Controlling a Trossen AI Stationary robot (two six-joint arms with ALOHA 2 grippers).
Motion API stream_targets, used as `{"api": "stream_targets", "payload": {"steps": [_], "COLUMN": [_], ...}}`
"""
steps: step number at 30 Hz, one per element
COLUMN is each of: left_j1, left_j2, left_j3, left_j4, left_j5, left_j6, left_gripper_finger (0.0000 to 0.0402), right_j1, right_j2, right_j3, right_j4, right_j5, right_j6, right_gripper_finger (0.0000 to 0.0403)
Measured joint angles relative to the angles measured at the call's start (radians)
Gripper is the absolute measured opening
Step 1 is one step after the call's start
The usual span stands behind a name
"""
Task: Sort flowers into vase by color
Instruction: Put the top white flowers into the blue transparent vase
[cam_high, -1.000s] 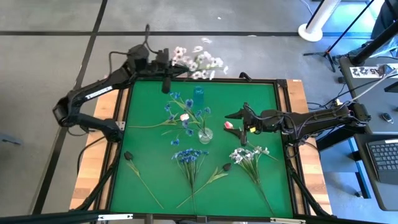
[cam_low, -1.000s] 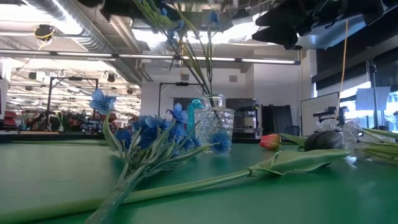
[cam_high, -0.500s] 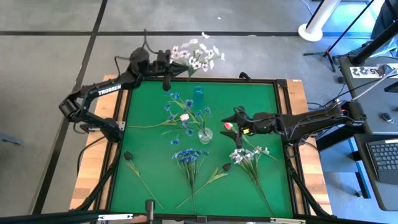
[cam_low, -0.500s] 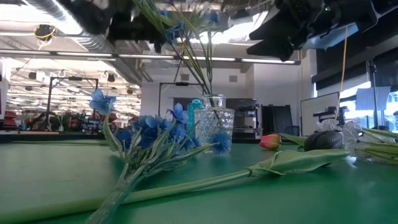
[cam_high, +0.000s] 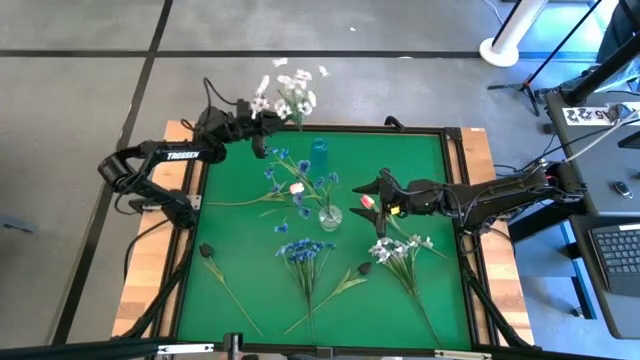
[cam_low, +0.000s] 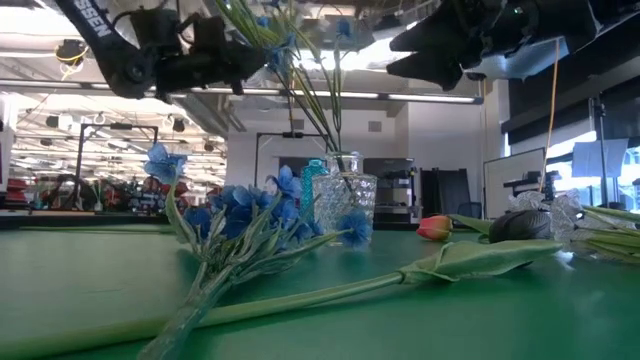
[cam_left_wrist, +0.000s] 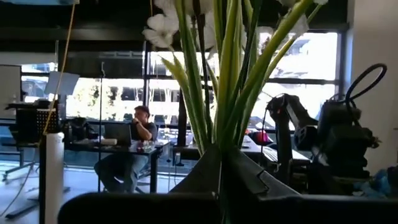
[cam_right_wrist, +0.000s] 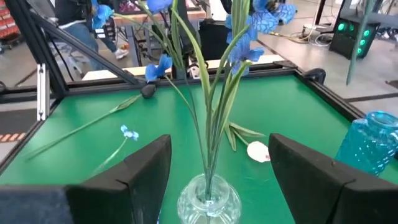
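The left end effector (cam_high: 262, 113) is clamped on a spray of white blossoms (cam_high: 285, 92), holding it raised over the far edge of the desk (cam_high: 420, 150); the green stalks rise straight out from between its fingers (cam_left_wrist: 205, 174) in the left wrist view. The right end effector (cam_high: 372, 188) hovers with fingers spread wide, gripping nothing, just beside the clear glass vase (cam_high: 329, 215), which already holds blue blossoms (cam_high: 285, 170). A teal vase (cam_high: 319, 152) stands beyond. More blue blossoms (cam_high: 305, 250), white blossoms (cam_high: 398, 248) and dark tulips (cam_high: 207, 250) lie on the green mat nearer the front.
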Motion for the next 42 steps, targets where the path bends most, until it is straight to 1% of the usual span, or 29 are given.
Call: {"api": "stream_targets", "payload": {"steps": [4, 7, 10, 15, 19, 24, 27, 42], "left_j1": [-0.009, -0.01, -0.015, -0.028, -0.042, -0.041, -0.041, -0.042], "left_j2": [0.077, 0.152, 0.206, 0.238, 0.24, 0.24, 0.24, 0.24], "left_j3": [0.0, 0.011, 0.041, 0.081, 0.086, 0.086, 0.086, 0.086], "left_j4": [0.058, 0.171, 0.26, 0.251, 0.189, 0.094, 0.068, 0.098], "left_j5": [-0.036, -0.045, -0.025, -0.022, -0.025, -0.056, -0.062, -0.062], "left_j6": [-0.001, -0.073, -0.131, -0.148, -0.089, -0.019, 0.005, 0.002], "left_gripper_finger": [0.0, 0.0, 0.0, 0.0, 0.0, 0.0, 0.0, 0.0], "right_j1": [0.0, 0.0, 0.0, 0.0, 0.0, 0.0, 0.0, 0.0], "right_j2": [0.0, 0.0, 0.0, 0.0, 0.0, 0.0, 0.0, 0.0], "right_j3": [0.0, 0.0, 0.0, 0.0, 0.0, 0.0, 0.0, 0.0], "right_j4": [0.005, -0.009, -0.023, -0.029, -0.028, -0.028, -0.028, -0.029], "right_j5": [0.0, 0.0, 0.0, 0.0, 0.0, 0.0, 0.0, 0.0], "right_j6": [-0.017, -0.02, -0.02, -0.011, -0.003, 0.0, 0.0, 0.0], "right_gripper_finger": [0.0268, 0.0268, 0.0268, 0.0268, 0.0268, 0.0268, 0.0268, 0.0268]}}
